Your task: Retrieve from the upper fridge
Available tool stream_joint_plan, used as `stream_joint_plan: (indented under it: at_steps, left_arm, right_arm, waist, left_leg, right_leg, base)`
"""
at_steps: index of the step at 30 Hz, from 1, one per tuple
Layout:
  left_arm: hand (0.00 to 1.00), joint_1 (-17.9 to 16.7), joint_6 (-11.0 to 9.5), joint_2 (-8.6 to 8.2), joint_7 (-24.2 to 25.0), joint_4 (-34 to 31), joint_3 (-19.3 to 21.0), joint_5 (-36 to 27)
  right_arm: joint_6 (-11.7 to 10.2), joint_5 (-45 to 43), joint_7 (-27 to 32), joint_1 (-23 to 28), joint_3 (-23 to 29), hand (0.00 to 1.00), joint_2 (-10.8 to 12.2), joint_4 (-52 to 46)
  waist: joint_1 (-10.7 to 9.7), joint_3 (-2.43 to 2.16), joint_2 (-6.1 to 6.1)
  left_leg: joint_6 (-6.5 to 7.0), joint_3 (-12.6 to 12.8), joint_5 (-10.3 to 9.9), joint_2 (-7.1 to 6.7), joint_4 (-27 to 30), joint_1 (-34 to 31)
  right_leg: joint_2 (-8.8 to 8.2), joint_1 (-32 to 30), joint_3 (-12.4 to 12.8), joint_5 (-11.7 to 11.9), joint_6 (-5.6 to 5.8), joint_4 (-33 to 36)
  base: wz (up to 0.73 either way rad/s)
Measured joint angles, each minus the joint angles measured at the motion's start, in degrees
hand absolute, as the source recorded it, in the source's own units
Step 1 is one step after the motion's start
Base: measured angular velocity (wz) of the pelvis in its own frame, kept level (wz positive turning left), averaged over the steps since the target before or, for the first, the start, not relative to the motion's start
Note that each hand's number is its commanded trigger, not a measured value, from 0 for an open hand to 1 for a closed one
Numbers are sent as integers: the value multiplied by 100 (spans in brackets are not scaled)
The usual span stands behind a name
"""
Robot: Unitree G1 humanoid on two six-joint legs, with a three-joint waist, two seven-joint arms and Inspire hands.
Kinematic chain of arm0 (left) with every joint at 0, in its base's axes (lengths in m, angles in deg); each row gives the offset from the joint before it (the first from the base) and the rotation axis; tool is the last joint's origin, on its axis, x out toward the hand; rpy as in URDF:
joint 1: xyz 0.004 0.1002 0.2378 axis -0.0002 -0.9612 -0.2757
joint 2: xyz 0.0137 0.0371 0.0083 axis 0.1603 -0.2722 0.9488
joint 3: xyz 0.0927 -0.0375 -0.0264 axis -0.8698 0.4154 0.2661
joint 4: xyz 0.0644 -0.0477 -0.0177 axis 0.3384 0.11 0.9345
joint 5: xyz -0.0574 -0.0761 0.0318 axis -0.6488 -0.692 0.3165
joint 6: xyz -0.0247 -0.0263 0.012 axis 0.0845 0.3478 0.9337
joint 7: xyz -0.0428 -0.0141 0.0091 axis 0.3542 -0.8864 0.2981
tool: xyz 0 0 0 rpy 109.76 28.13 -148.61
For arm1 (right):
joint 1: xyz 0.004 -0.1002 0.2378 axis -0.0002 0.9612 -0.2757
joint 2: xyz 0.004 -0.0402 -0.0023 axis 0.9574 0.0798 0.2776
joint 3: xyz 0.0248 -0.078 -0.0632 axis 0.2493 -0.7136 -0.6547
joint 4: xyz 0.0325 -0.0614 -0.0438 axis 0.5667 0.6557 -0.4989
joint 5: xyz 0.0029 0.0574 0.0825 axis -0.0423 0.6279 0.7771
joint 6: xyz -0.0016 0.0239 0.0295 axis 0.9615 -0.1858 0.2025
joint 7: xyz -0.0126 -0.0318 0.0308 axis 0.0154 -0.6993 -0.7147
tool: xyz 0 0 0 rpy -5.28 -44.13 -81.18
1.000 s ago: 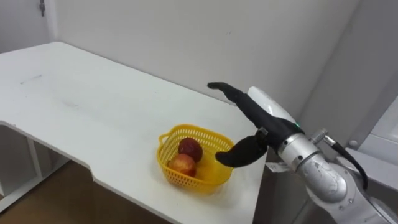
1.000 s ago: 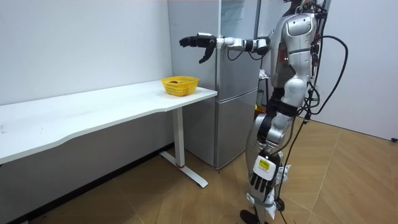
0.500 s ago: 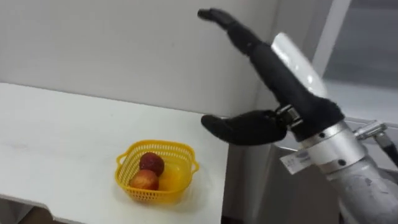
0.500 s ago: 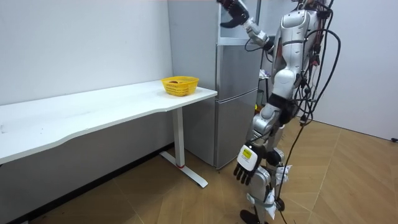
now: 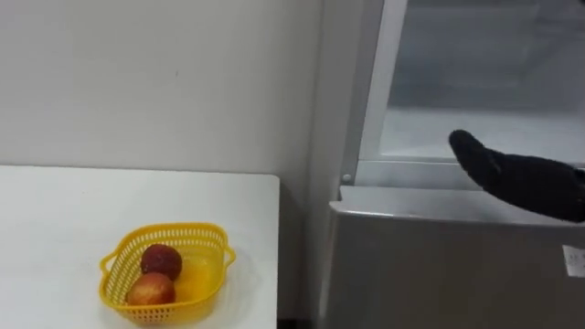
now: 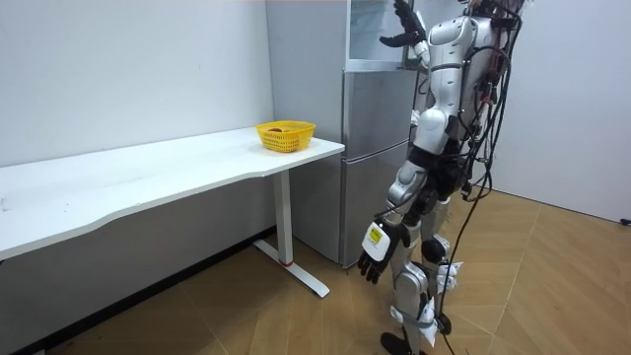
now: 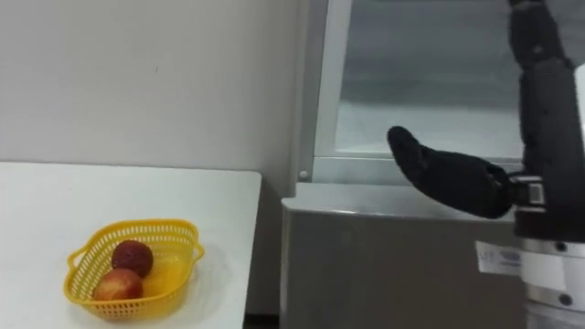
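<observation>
The right hand (image 7: 547, 128) is raised in front of the open upper compartment (image 5: 475, 82) of the fridge (image 5: 439, 265), its fingers straight and pointing upward, its thumb stretched out toward the left above the top edge of the lower door, and it holds nothing. The inside of the compartment looks pale and grey, and I cannot make out what lies on its shelf. In the room view the robot stands upright close to the fridge, with the left hand (image 6: 376, 261) hanging loosely open beside its thigh. To the left of the fridge is a white desk (image 5: 55, 210). On its near corner sits a yellow basket (image 5: 169, 230) with two reddish fruits (image 5: 162, 260) lying together inside.
</observation>
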Motion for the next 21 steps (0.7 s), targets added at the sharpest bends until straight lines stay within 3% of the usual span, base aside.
stream_joint_plan:
  at_steps: [5,13,18,21]
  left_arm:
    - [0,-28,6,-94,-3,-5,-2,2]
    - [0,-80,54,-113,-11,-25,-2,-5]
    - [0,-99,142,-123,-16,-6,-111,-250]
    - [0,-92,178,-132,-16,-13,-234,-346]
  right_arm:
    - [-23,-124,146,1028,77,0,273,322]
    - [33,-379,397,1751,77,0,435,671]
    - [46,-333,413,2074,6,0,762,1444]
    - [163,320,356,2275,-266,0,871,1877]
  waist:
    - [-124,-7,23]
    - [-218,-54,111]
    - [-233,-35,152]
    - [-268,-33,206]
  left_leg:
    - [0,121,0,11,3,11]
    - [-1,436,0,40,-34,23]
    - [-2,561,-1,48,-92,93]
    - [-2,571,-1,39,-101,102]
  right_leg:
    - [21,-33,105,2,-3,-16]
    - [46,-94,314,7,-7,17]
    - [52,-64,417,9,-5,11]
    - [45,-116,430,4,5,-1]
  base:
    - [-11]
    - [-14]
    - [-9]
    - [-1]
